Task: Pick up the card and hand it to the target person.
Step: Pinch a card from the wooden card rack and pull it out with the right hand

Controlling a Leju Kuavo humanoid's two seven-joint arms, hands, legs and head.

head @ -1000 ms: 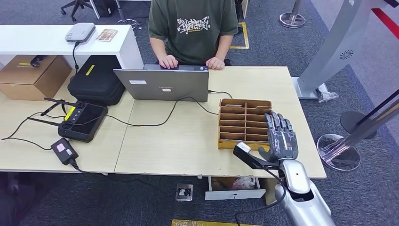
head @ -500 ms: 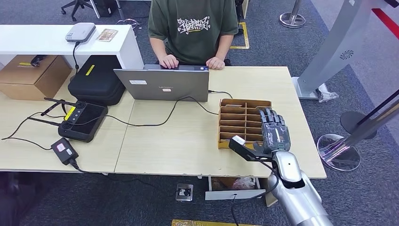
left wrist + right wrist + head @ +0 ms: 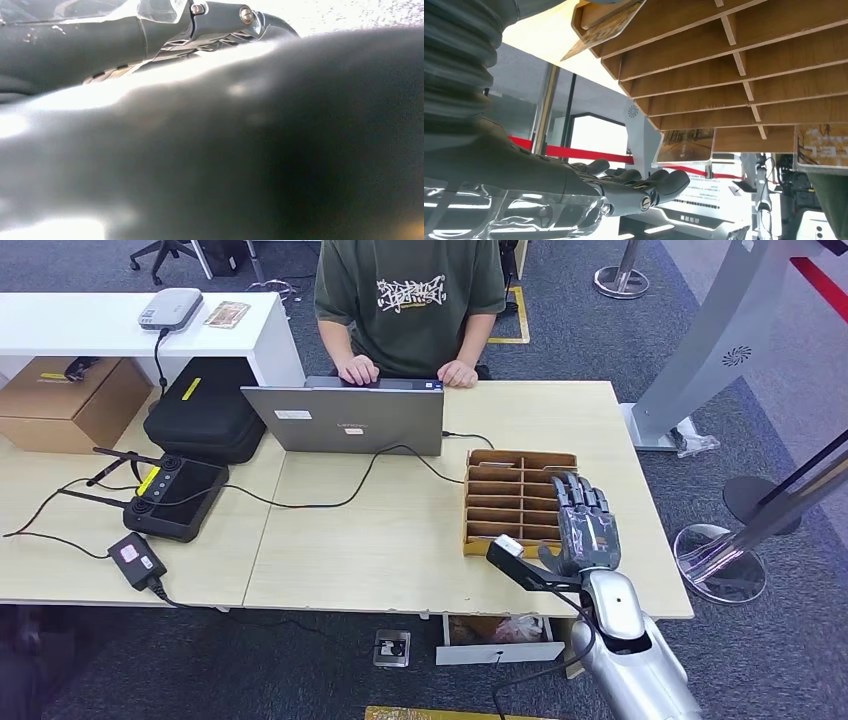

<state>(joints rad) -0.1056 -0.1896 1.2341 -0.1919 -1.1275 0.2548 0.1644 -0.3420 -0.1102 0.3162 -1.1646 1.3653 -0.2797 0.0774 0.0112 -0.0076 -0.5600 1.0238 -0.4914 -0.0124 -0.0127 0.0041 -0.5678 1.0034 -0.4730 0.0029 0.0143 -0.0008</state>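
Right hand (image 3: 585, 528) flat, fingers spread, empty, over right side of brown slotted wooden card tray (image 3: 505, 500) near table's (image 3: 380, 540) front-right corner.

Laptop (image 3: 350, 418) mid bench (image 3: 400, 540), person (image 3: 410, 300) behind it, slotted tray (image 3: 515, 495) right of laptop, robot hand (image 3: 585, 525) over tray's right edge.

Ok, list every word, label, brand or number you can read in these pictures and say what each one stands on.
None can be read for sure.
Person's green T-shirt: white graffiti-style lettering, too stylised to read.
Laptop lid: a small logo and a white sticker, too small to read.
Black controller: yellow label, too small.
Black case: yellow tag, too small.
Power adapter: pink-edged label, blurred.
Cards in the wooden organizer: print blurred.
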